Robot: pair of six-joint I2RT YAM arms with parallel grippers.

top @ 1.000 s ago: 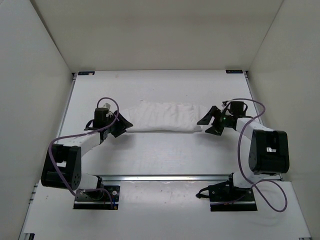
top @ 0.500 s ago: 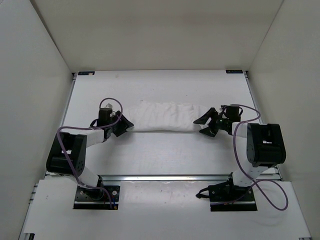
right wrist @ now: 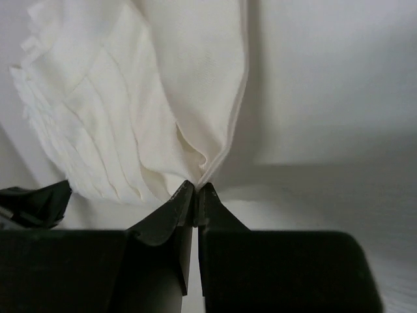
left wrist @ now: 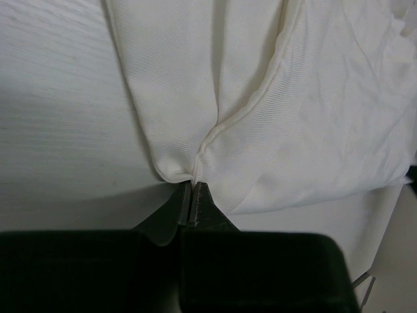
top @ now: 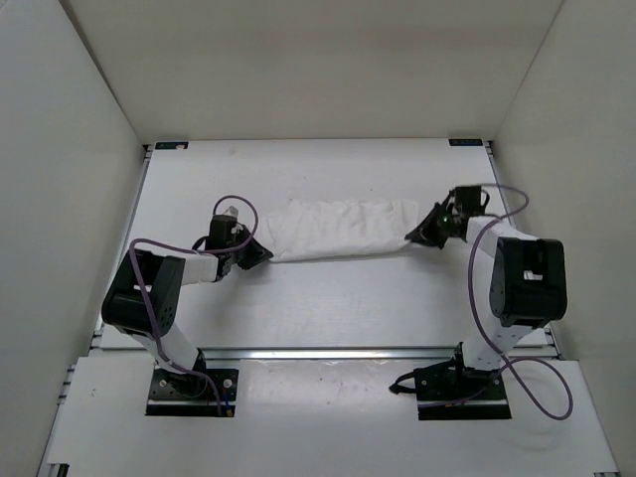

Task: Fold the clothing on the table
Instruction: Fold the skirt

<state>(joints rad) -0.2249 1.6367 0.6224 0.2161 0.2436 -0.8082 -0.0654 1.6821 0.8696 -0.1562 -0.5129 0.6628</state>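
**A:** What is the left end effector (left wrist: 191, 195) doing?

**B:** Its fingers are pressed together, pinching a hemmed corner at the left end of the clothing (left wrist: 273, 117). The fabric fans out from the pinch, away from the wrist.

**A:** And the right end effector (right wrist: 197, 192)?

**B:** It is doing the same at the clothing's right end. Its fingers are pressed together on a small fold of the edge, and pleated layers spread off to one side.

**A:** Where does the clothing lie?

**B:** It is a long, wrinkled white band on the surface (top: 328, 298), strung between the two pinches. Its right end sits a little farther from the robot than its left.

**A:** And the arms?

**B:** The left arm (top: 149, 288) and right arm (top: 527, 278) each reach in from their own end of the clothing, elbows bent. Their bases stand on its near side, well apart from it.
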